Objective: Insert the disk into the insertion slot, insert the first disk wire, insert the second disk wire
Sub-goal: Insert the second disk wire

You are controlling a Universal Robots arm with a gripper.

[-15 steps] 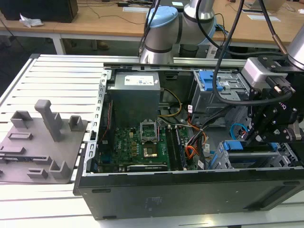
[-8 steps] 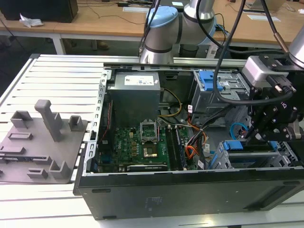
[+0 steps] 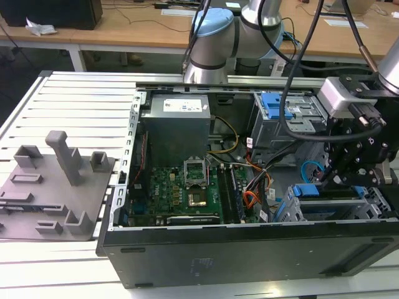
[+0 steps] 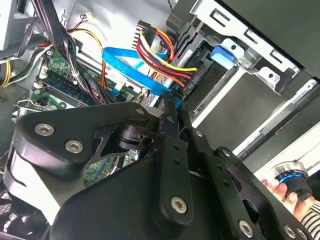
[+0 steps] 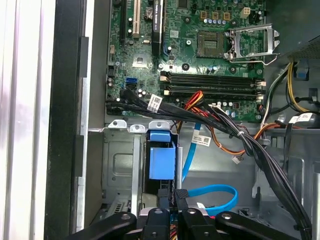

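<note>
An open computer case [image 3: 249, 249] lies on its side on a pale slatted desk [image 3: 81, 106], with wooden desks [image 3: 124, 28] behind it across the room. On the slatted surface, toward the exterior view's left, sits a grey fixture plate [image 3: 53, 187] with upright blocks. Inside the case are the green motherboard [image 3: 181, 193], a grey power supply [image 3: 174, 128] and a taller cage with a blue latch [image 3: 274, 106]. The gripper [image 3: 340, 177] reaches down at the case's corner on the exterior view's right, above the insertion slot [image 3: 324, 212]. The disk [image 5: 161, 160] sits in a lower cage under the gripper, its blue carrier end showing in the first wrist view. The jaws stand narrow, pinched close over the black plug of a blue wire [image 5: 210, 192] just beside the disk; whether they grip it I cannot tell
</note>
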